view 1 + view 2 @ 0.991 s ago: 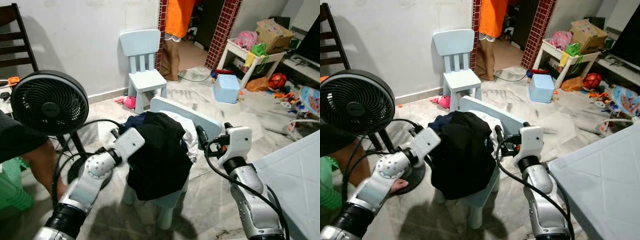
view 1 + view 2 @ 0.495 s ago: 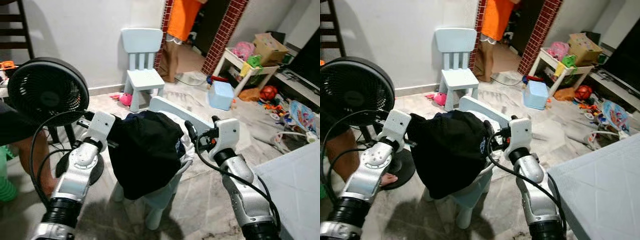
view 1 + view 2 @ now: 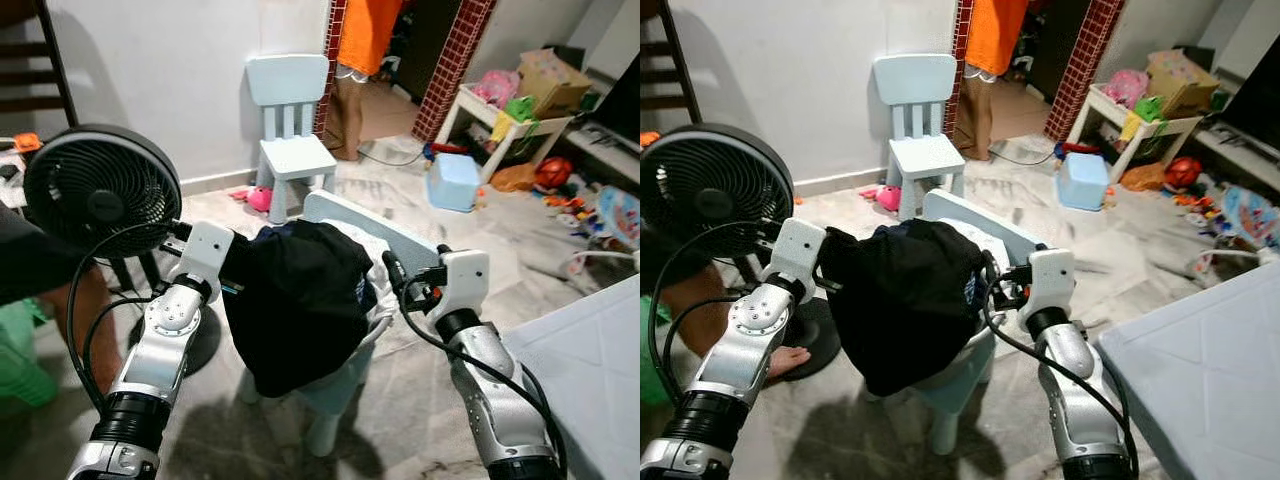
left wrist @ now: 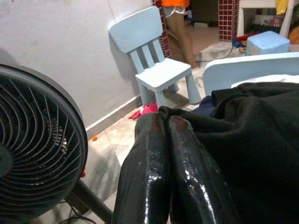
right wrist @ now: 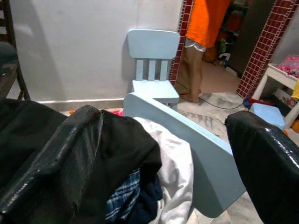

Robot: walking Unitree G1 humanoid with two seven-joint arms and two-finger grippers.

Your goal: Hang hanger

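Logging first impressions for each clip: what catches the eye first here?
A heap of clothes topped by a black garment lies on a small pale blue chair, with the left gripper shut at its edge and the right gripper open beside it. A black fan stands on the robot's left.

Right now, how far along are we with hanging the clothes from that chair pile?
Early stage. Done: both arms have reached the pile on the light blue chair. In hand: the left gripper is shut against the black garment; the right gripper is open beside the pile, with nothing between its fingers. Left: no hanger or rail can be seen, so hanging is not yet begun.
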